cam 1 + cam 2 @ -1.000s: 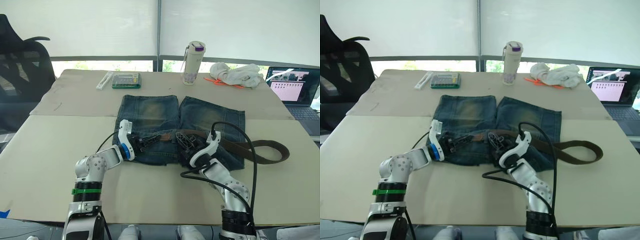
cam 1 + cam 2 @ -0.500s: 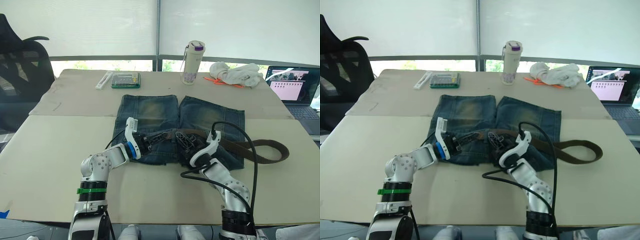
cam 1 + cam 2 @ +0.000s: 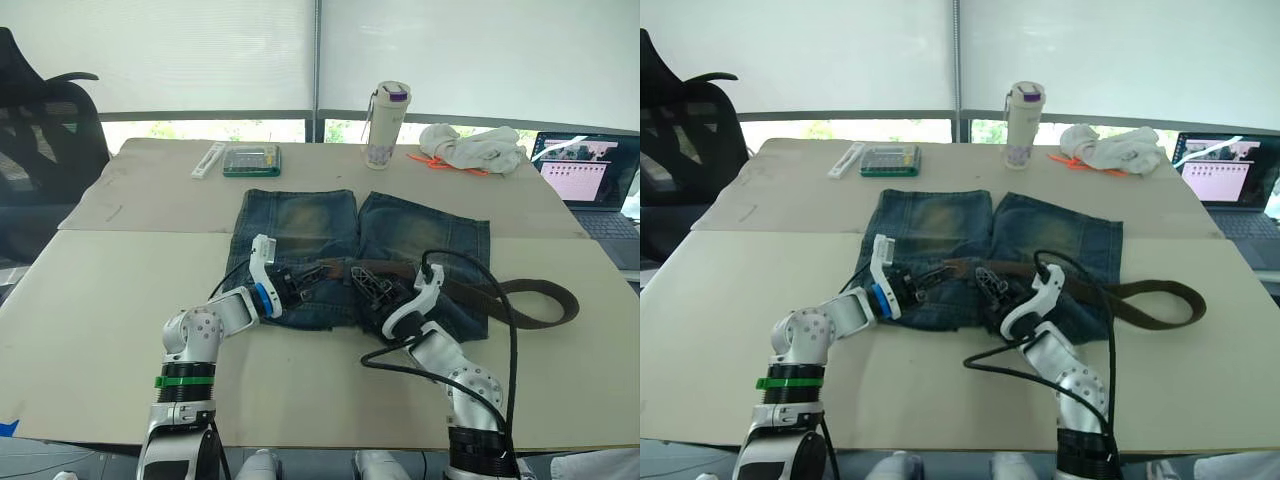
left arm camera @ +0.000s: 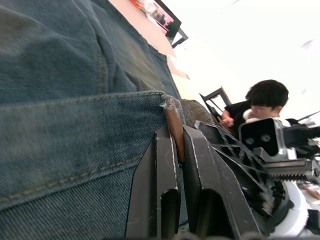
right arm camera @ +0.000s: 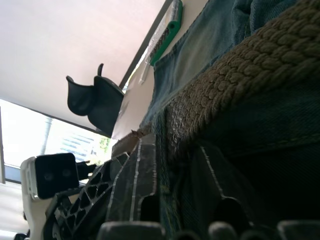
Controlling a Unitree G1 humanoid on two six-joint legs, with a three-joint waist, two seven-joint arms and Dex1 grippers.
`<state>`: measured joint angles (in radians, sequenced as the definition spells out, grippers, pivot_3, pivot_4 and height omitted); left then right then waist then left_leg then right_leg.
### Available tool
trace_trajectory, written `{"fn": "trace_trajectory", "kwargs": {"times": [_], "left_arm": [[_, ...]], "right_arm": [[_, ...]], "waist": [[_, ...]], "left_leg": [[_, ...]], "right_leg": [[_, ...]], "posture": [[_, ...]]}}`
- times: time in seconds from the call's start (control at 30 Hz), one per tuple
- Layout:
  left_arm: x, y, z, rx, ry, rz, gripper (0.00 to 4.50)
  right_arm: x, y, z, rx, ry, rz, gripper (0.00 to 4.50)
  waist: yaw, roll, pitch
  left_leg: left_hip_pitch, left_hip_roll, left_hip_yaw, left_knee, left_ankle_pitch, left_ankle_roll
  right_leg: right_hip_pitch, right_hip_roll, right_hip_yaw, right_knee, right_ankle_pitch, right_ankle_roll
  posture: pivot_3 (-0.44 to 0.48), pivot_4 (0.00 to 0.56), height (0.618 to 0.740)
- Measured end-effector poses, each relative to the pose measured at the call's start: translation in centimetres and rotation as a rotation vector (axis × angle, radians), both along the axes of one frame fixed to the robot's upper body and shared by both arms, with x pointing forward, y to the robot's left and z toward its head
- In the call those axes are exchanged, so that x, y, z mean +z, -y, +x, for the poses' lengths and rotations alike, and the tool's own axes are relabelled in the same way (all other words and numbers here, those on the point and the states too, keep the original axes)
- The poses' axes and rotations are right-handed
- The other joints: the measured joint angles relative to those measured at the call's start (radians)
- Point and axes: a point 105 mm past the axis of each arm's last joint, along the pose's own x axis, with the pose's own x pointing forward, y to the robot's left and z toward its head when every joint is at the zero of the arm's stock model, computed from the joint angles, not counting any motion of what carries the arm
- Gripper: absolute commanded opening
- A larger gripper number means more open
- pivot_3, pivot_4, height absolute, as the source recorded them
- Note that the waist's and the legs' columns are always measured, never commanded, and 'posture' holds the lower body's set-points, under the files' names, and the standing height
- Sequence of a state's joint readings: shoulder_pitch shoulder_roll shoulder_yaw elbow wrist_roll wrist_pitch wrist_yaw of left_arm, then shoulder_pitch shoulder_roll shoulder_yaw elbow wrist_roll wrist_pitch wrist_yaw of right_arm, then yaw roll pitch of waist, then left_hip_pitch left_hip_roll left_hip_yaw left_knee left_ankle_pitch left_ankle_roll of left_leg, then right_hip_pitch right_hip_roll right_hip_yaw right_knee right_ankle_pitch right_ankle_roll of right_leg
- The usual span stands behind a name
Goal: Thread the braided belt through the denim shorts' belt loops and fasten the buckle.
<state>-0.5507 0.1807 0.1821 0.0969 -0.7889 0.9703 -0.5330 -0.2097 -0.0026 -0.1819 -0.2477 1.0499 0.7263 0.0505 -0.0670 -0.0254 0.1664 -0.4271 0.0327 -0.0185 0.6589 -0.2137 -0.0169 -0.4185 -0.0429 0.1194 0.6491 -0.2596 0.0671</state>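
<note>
Fingers [image 4: 167,165] of my left gripper pinch the braided belt [image 4: 174,130] tip at the denim shorts [image 3: 300,225] waistband; right fingers' state I cannot tell. A slack pinch could drop the tip.

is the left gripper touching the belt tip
Touching: in the left wrist view the left gripper's two black fingers pinch the braided belt's brown tip against the denim shorts.

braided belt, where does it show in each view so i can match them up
Left eye view: the braided belt runs across the denim shorts' waistband and loops out on the table to the robot's right.
Right eye view: same path.
Left wrist view: its brown tip sits between the left end effector's fingers.
Right wrist view: woven strap over the denim.
Shared landmark: the shorts' waistband.
</note>
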Motion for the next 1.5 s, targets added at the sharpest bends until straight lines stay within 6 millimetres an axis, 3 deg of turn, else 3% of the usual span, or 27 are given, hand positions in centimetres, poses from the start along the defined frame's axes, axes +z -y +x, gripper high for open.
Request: {"fn": "trace_trajectory", "kwargs": {"times": [0.1, 0.13, 0.2, 0.3, 0.4, 0.6, 0.77, 1.03, 1.5], "left_arm": [[-0.2, -0.5, 0.2, 0.012, 0.009, 0.033, 0.00], [-0.4, -1.0, 0.3, 0.026, 0.011, 0.053, 0.00], [-0.4, -0.9, 0.4, 0.023, 0.024, 0.057, 0.00], [-0.5, -0.7, 0.4, 0.014, 0.027, 0.062, 0.00], [-0.7, 0.1, 0.2, -0.010, 0.029, 0.065, 0.00], [-0.9, 1.2, 0.1, -0.041, 0.041, 0.067, 0.00], [-0.5, 1.7, 0.2, -0.055, 0.052, 0.063, 0.00], [-0.5, 1.8, 0.2, -0.055, 0.059, 0.067, 0.00], [-0.7, 1.2, 0.5, -0.030, 0.074, 0.105, 0.00]], "right_arm": [[0.9, 1.1, -1.5, 0.058, 0.055, -0.005, 3.36], [1.7, 1.9, -2.1, 0.073, 0.092, -0.006, 3.84], [2.8, 3.0, -3.4, 0.144, 0.167, -0.106, 4.44], [3.8, 4.7, -4.3, 0.206, 0.234, -0.313, 4.44], [4.2, 7.5, -3.9, 0.176, 0.236, -0.463, 4.44], [3.0, 12.9, -3.1, 0.113, 0.130, -0.737, 4.44], [1.1, 13.8, -2.9, 0.133, 0.058, -0.833, 2.98], [-1.3, 13.4, -3.2, 0.223, -0.013, -0.936, 0.13], [-1.9, 17.3, -2.3, 0.096, -0.090, -1.032, 0.02]], "waist": [[0.001, 0.000, 0.000], [0.000, 0.000, 0.000], [-0.001, 0.000, 0.000], [0.001, -0.001, 0.000], [0.006, -0.001, 0.000], [0.022, -0.001, 0.000], [0.025, -0.001, 0.000], [0.028, -0.001, 0.000], [0.043, -0.001, 0.000]], "left_leg": [[-0.001, 0.000, 0.000, 0.000, 0.000, 0.000], [-0.001, 0.000, 0.000, 0.001, 0.000, 0.000], [-0.001, 0.000, 0.000, 0.001, 0.000, 0.000], [-0.001, 0.000, 0.000, 0.001, 0.000, 0.000], [-0.001, -0.001, 0.000, 0.001, 0.000, 0.000], [-0.001, -0.001, 0.001, 0.001, 0.000, 0.000], [-0.001, -0.001, 0.001, 0.002, 0.000, 0.000], [-0.001, -0.001, 0.001, 0.002, 0.000, 0.000], [0.000, -0.002, 0.001, 0.002, 0.000, 0.000]], "right_leg": [[-0.001, 0.000, 0.000, 0.000, 0.000, 0.000], [-0.001, 0.000, 0.000, 0.000, 0.000, 0.000], [-0.001, 0.000, 0.000, 0.000, 0.000, 0.000], [0.000, 0.000, 0.000, -0.001, 0.000, 0.000], [0.000, 0.000, 0.000, -0.001, 0.000, 0.000], [0.001, 0.000, 0.001, -0.001, 0.000, 0.000], [0.001, 0.000, 0.001, -0.001, 0.000, 0.001], [0.001, 0.000, 0.001, -0.001, 0.000, 0.001], [0.003, -0.001, 0.001, -0.002, 0.001, 0.001]], "posture": [[0.000, 0.150, 0.737], [0.000, 0.150, 0.737], [0.000, 0.150, 0.737], [0.000, 0.150, 0.737], [0.000, 0.150, 0.737], [0.000, 0.150, 0.737], [0.000, 0.150, 0.737], [0.000, 0.150, 0.737], [0.000, 0.150, 0.737]]}}
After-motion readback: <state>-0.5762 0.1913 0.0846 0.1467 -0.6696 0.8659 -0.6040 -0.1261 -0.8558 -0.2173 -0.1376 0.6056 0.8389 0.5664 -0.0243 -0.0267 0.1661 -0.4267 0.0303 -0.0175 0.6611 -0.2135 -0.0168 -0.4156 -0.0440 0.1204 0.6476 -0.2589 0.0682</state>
